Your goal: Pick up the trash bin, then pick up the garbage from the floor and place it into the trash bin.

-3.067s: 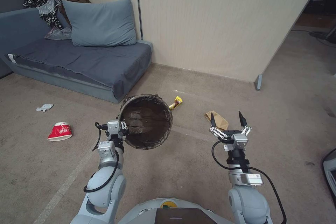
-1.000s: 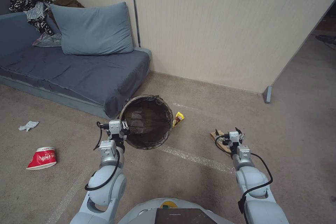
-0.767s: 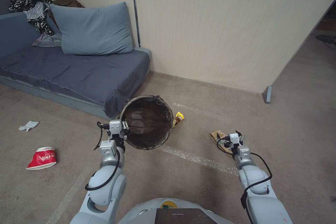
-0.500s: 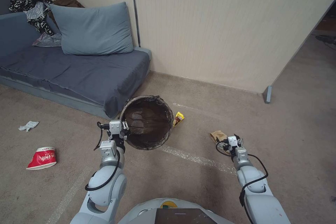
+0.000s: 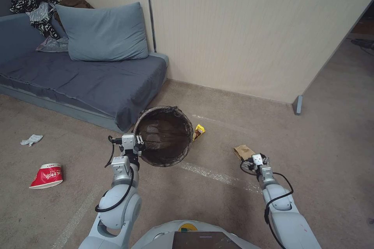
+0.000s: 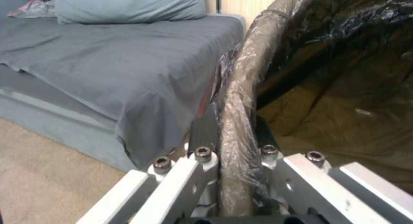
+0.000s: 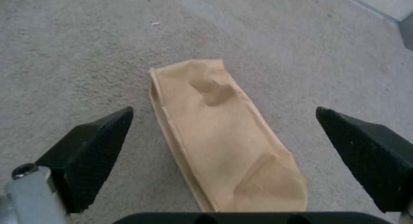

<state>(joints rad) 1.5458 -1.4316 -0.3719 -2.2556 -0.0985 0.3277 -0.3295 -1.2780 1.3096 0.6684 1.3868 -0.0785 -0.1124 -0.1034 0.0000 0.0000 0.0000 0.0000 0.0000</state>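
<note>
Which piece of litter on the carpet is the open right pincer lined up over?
The tan paper bag, lying flat between the right pincer's fingers.

Red paper cup [image 5: 46, 175] with white print too small to read, no other legible text

Soft, even indoor light falls across the beige floor [image 5: 210, 202] and pale wall panel [image 5: 253, 27], casting only faint shadows beside the sofa [image 5: 89, 81]. The far right corner of the room drops into darkness. Straight lines bow toward the edges of the wide head view. In the left wrist view, the bag over the trash bin [image 6: 241, 98] rim catches a dull sheen and looks blurred; in the right wrist view, the tan paper bag [image 7: 224, 133] appears soft, flatly lit.
</note>
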